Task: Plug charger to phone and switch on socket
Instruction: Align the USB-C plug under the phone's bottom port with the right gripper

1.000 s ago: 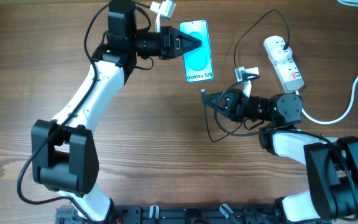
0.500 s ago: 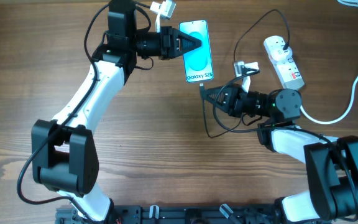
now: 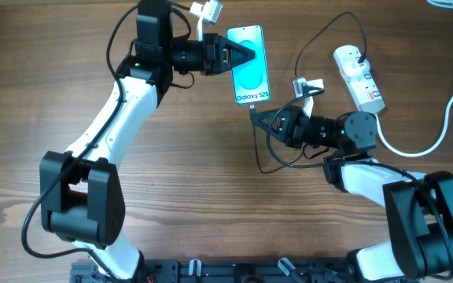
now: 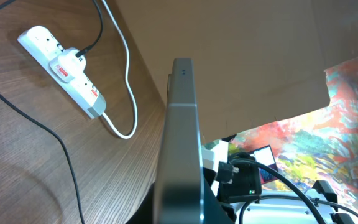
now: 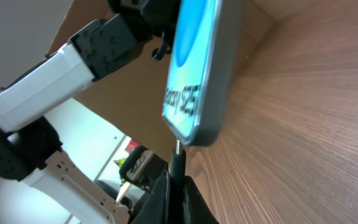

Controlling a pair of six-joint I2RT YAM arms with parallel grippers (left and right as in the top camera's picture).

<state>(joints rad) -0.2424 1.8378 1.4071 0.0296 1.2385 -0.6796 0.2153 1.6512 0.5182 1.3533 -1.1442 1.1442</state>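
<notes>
The phone [image 3: 251, 64] with its teal-blue screen is held up over the table's far middle. My left gripper [image 3: 241, 56] is shut on its left long edge; the phone fills the left wrist view edge-on [image 4: 182, 155]. My right gripper [image 3: 263, 121] is shut on the charger's black connector tip [image 5: 176, 162], whose metal end touches the phone's bottom short edge [image 5: 191, 134]. The thin black charger cable [image 3: 321, 39] runs back to a white plug adapter [image 3: 354, 64] seated in the socket [image 3: 360, 80], a white power strip at the far right.
The power strip's thick white cord [image 3: 447, 118] loops off to the right edge. A loop of the black cable [image 3: 278, 161] lies on the wood below my right gripper. The wooden table [image 3: 211, 196] extends forward of both arms.
My right gripper has moved up and to the left with the connector tip, from below the phone's corner until the tip meets the phone's bottom edge. The left arm and phone have not moved.
</notes>
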